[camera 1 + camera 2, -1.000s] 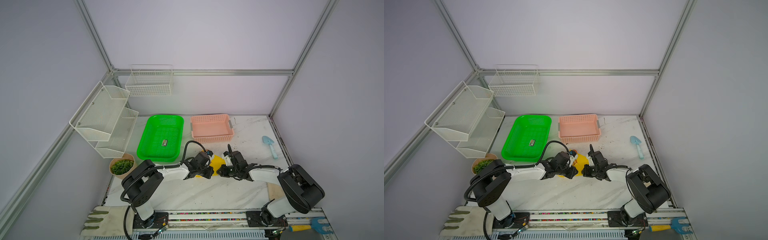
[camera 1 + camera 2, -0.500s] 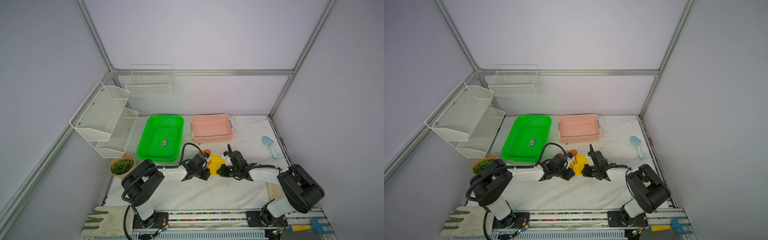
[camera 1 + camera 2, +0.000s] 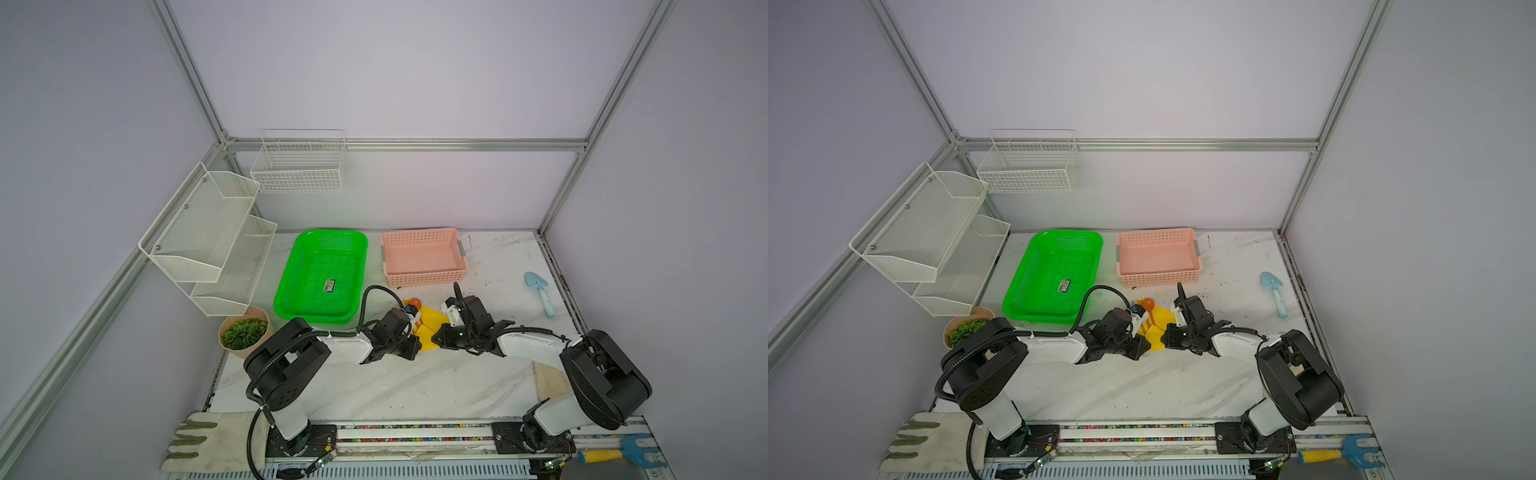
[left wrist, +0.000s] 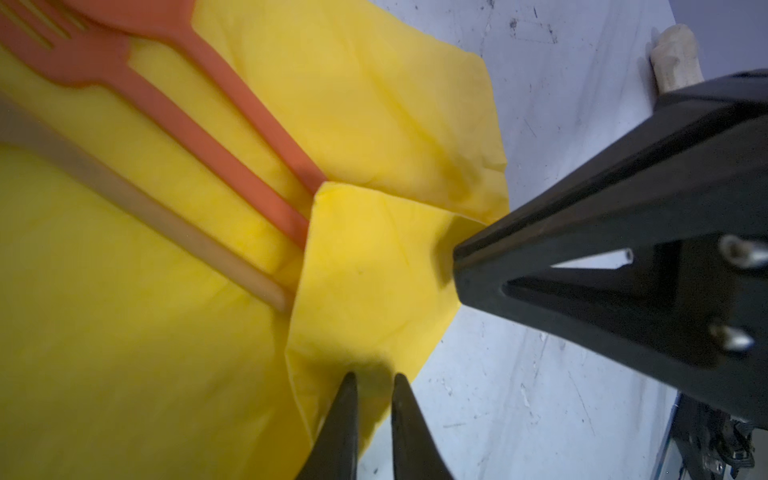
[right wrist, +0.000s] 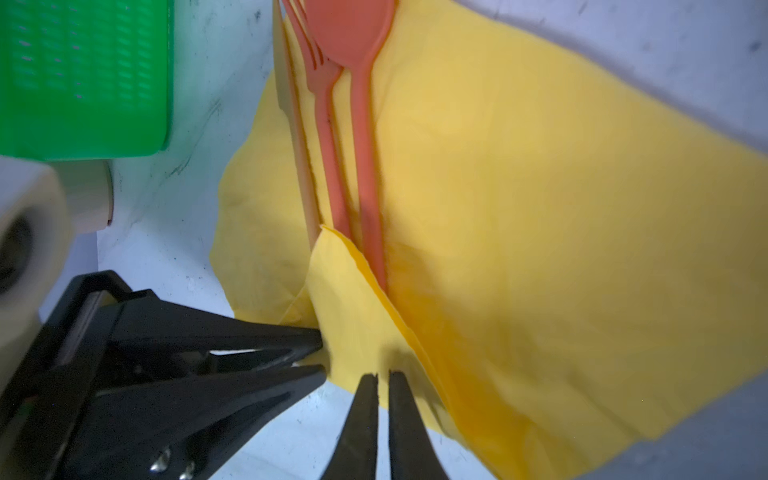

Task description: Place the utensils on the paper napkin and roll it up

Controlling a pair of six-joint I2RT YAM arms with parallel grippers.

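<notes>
Both the fork (image 4: pixel 95 62) and the spoon (image 5: pixel 353 29) lie side by side on the yellow napkin (image 5: pixel 540 208), handles pointing at the near corner. A tan stick (image 4: pixel 187 239) lies alongside them; what it is I cannot tell. In both top views the napkin sits on the bench (image 3: pixel 395 386) between the two arms, in front of the baskets. So the placing step looks done.

The rolling has barely begun. One small corner flap is folded over the handle ends. The rest of the sheet lies open and mostly flat, with the bowl and tines uncovered.

The left end effector (image 4: pixel 374 376) is at the flap's edge with its jaws narrow. The left wrist view shows a sliver of yellow between them, so it appears to pinch the paper. The right end effector (image 5: pixel 382 376) is at the same flap, its jaws almost together. Whether paper is caught between them is not clear.

What is left, by my reading, is nearly all of the roll: carrying the flap over the utensils and turning the bundle across the open sheet until it is wrapped.
</notes>
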